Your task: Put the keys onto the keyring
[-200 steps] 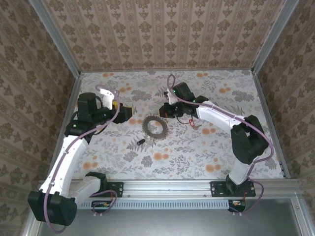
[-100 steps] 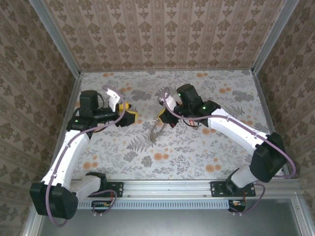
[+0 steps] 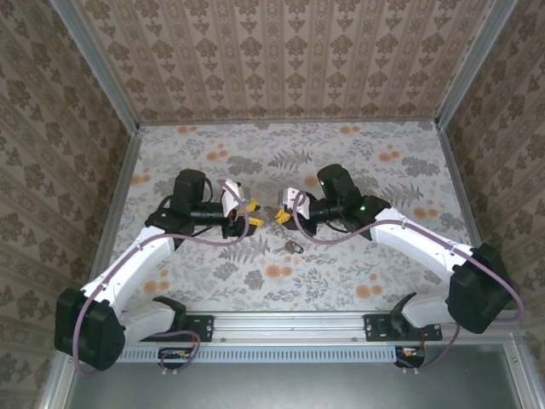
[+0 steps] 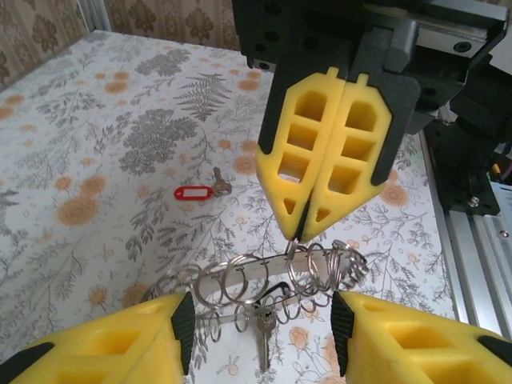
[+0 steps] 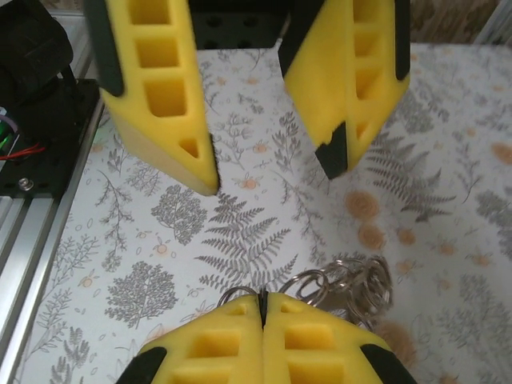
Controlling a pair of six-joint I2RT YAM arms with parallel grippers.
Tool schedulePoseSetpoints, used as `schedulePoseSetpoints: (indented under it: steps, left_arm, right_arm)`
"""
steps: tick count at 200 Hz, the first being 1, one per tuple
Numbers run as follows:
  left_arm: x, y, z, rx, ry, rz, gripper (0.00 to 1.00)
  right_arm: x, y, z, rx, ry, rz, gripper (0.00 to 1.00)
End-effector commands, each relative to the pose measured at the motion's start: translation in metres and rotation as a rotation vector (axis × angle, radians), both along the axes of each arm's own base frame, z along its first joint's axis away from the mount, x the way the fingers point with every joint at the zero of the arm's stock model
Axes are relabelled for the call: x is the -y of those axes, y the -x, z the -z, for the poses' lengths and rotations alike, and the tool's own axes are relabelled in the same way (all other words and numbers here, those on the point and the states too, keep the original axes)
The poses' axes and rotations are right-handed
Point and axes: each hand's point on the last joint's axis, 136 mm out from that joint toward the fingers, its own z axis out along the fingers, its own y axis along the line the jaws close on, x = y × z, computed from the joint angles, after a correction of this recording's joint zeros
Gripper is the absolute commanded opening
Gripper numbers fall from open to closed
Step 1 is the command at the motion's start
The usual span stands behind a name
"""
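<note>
Right gripper (image 4: 302, 230) is clamped on the keyring (image 4: 258, 270) — its yellow fingers (image 4: 352, 152) are pressed flat together, and their tips pinch one loop at the coil's upper edge. The keyring hangs from that pinch as a sideways string of wire loops, and it seems to be lifted off the table (image 4: 104, 104). A small silver key (image 4: 262, 346) dangles under the keyring, next to a black end piece (image 4: 276, 290).

Left gripper (image 4: 262, 320) faces the keyring with its jaws spread wide. It is near the coil but holds nothing. The right wrist view shows the same from the other side: that gripper's own fingers (image 5: 216, 344) are shut with the keyring (image 5: 344, 282) bunched just beside them, and the left gripper (image 5: 272, 172) gapes beyond the keyring, clear of it.

A red-tagged key (image 4: 196, 192) lies flat on the floral table on the far side of the keyring from the left gripper — well apart from the coil and not threaded on it.

From the top view, both grippers meet nose to nose at the keyring, left (image 3: 254, 215) and right (image 3: 281, 215).
</note>
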Motion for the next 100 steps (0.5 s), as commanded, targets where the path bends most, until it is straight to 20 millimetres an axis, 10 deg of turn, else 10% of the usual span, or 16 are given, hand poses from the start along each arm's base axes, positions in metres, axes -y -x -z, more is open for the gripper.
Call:
schedulePoseSetpoints:
  steps: [1,37,100]
  left_arm:
    - [0.004,-0.003,0.004,0.052,0.022,0.013,0.43]
    - [0.015,0.005,0.012,0.036,0.014,0.06,0.19]
    - [0.018,0.024,0.017,0.096,-0.019,0.121,0.21]
  right_arm:
    - [-0.008,0.01,-0.024,0.133,-0.085,-0.084,0.0]
    - [-0.012,0.013,-0.024,0.163,-0.111,-0.106,0.0]
    - [-0.016,0.012,-0.027,0.142,-0.147,-0.09,0.0]
